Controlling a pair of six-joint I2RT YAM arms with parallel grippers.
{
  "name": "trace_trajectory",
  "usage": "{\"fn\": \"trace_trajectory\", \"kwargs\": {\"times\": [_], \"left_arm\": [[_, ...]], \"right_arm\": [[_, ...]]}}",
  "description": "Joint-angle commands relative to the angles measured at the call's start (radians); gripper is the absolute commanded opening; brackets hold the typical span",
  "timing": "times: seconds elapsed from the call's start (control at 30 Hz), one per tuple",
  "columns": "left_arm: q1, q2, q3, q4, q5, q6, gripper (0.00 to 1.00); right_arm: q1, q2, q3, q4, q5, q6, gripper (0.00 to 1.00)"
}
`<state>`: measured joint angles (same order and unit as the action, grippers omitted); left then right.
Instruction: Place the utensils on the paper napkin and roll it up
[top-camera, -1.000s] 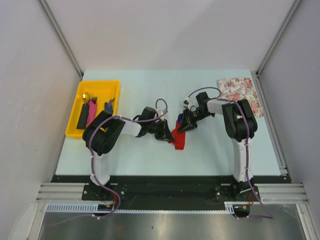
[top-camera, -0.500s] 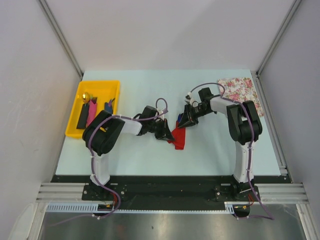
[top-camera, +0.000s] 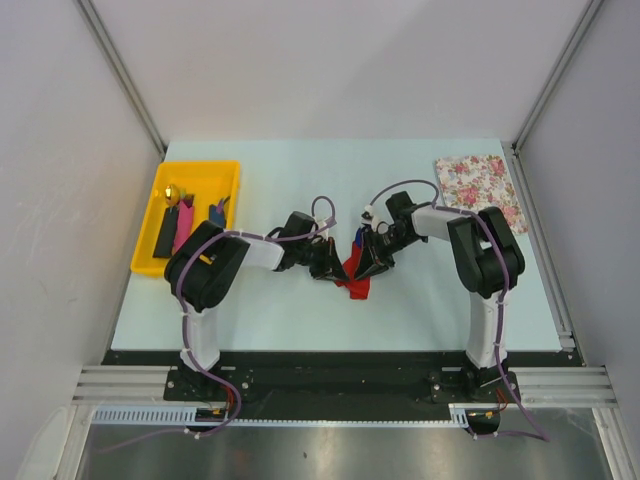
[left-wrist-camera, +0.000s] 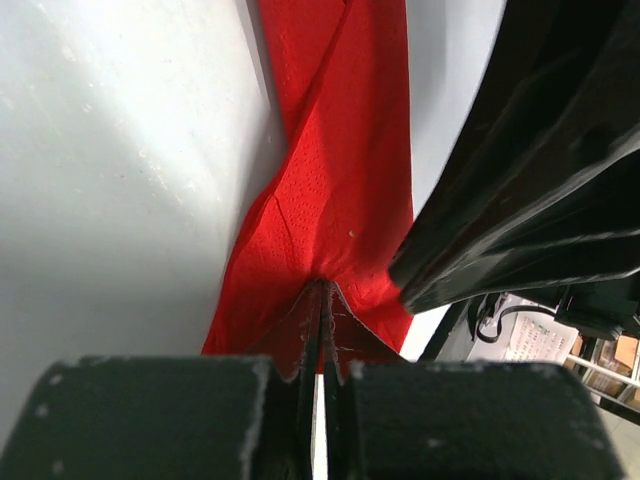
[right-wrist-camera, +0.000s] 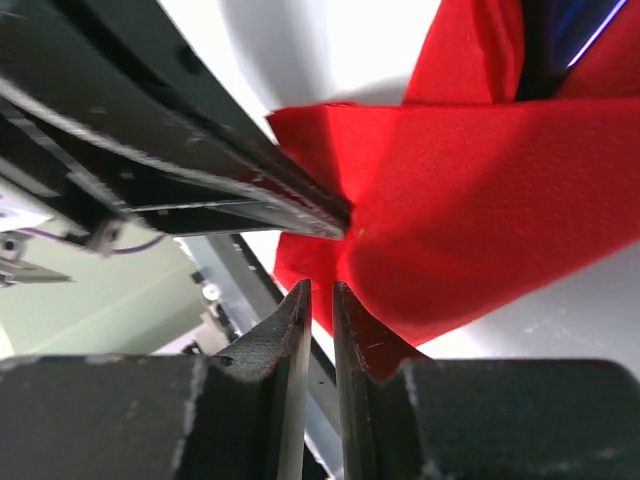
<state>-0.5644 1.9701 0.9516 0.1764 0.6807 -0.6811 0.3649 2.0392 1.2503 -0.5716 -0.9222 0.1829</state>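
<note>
Your left gripper (left-wrist-camera: 320, 300) was clenched on the red napkin (left-wrist-camera: 340, 200). In the left wrist view its two fingers were pressed together, with a fold of the red paper pinched between the tips. The napkin was not flat. It lay crumpled and partly folded on the bench (top-camera: 300, 310), about midway between your two arms, and from the pinch it ran away as a long red band.

Your right gripper (right-wrist-camera: 318, 300) was at the napkin from the other side, its tip nearly against the tip of the left one. Its fingers stood almost together, with only a thin slit between them. The edge of the napkin was right at the tips, but I cannot tell whether paper was inside the slit or only behind it, so I cannot say if this gripper was grasping anything.

A blue utensil (top-camera: 357, 240) stuck out at the far end of the napkin, between folds of the red paper. The other utensils (top-camera: 183, 225), a pink one, a black one and a blue one, were in the yellow tray (top-camera: 205, 180) at the far left of the bench, well apart from the napkin. A flowered sheet (top-camera: 480, 190) lay flat at the far right corner.
</note>
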Motion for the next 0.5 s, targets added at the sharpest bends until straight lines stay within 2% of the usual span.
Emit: {"fn": "trace_trajectory", "kwargs": {"times": [0.0,0.1,0.2,0.27,0.4,0.47], "left_arm": [[0.004,-0.004,-0.022,-0.100,-0.142,0.040,0.01],[0.006,-0.016,-0.019,-0.101,-0.139,0.037,0.01],[0.026,-0.085,-0.045,-0.017,-0.110,0.022,0.05],[0.043,-0.141,-0.047,0.038,-0.112,0.015,0.17],[0.047,-0.143,0.056,-0.035,-0.142,0.086,0.40],[0.046,-0.107,0.103,-0.061,-0.161,0.095,0.46]], "right_arm": [[0.023,0.027,-0.009,-0.008,0.072,-0.056,0.19],[0.031,0.048,-0.018,-0.010,0.115,-0.088,0.19],[0.031,0.065,-0.028,-0.020,0.149,-0.109,0.19],[0.031,0.075,-0.040,-0.011,0.152,-0.111,0.18],[0.029,0.078,-0.043,-0.001,0.149,-0.105,0.19],[0.029,0.081,-0.042,0.001,0.148,-0.106,0.19]]}}
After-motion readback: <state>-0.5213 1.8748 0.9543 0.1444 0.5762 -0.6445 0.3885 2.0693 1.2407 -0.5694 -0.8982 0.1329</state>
